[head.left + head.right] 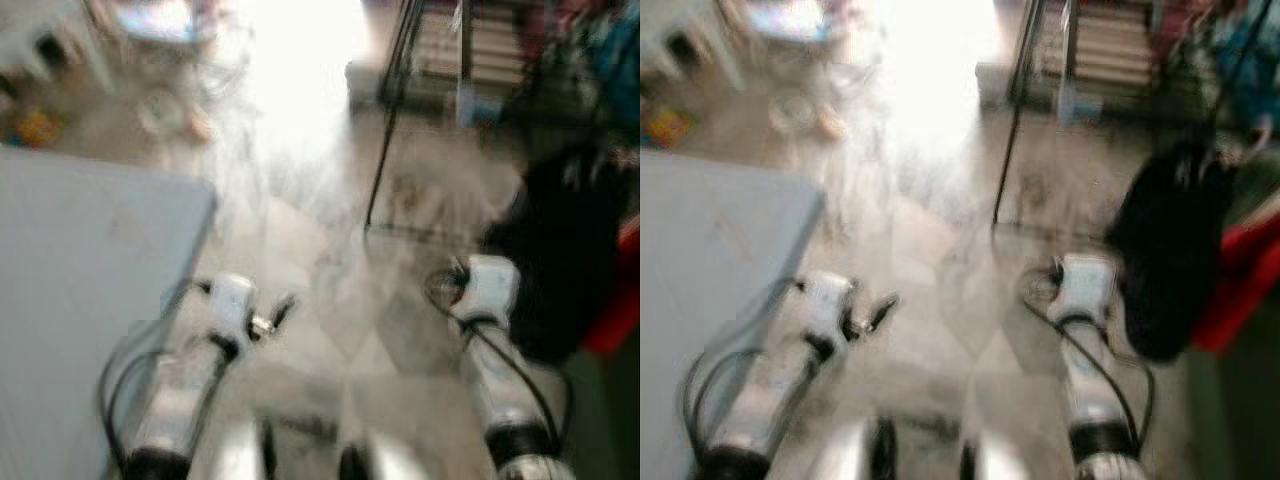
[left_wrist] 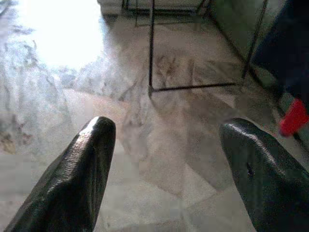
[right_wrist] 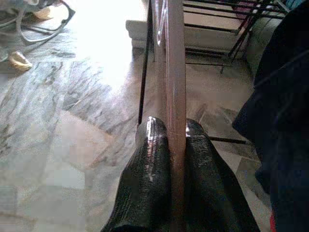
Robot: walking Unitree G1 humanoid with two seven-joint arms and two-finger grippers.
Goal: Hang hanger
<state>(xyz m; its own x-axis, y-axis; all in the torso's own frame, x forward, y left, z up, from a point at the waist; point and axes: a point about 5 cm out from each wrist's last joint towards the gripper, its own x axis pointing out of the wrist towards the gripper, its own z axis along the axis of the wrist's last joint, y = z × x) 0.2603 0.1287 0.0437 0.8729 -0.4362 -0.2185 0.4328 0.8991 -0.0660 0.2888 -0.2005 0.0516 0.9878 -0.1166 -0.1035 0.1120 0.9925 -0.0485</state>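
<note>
Right gripper (image 3: 170,140) pinches the hanger (image 3: 175,72) edge-on, carried toward the rack (image 2: 151,58) for hanging; left gripper (image 2: 169,154) wide, empty.

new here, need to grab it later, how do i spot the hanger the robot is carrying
Start at the black metal rack standing on the marble floor, with dark clothing beside it. Before it, the right gripper has its jaws shut on the hanger. It is the one slim reddish-brown bar, unlike the rack's thin black rods.

Glossy translucent brown plastic hanger (image 3: 175,72); polished marble floor (image 2: 159,145).
</note>
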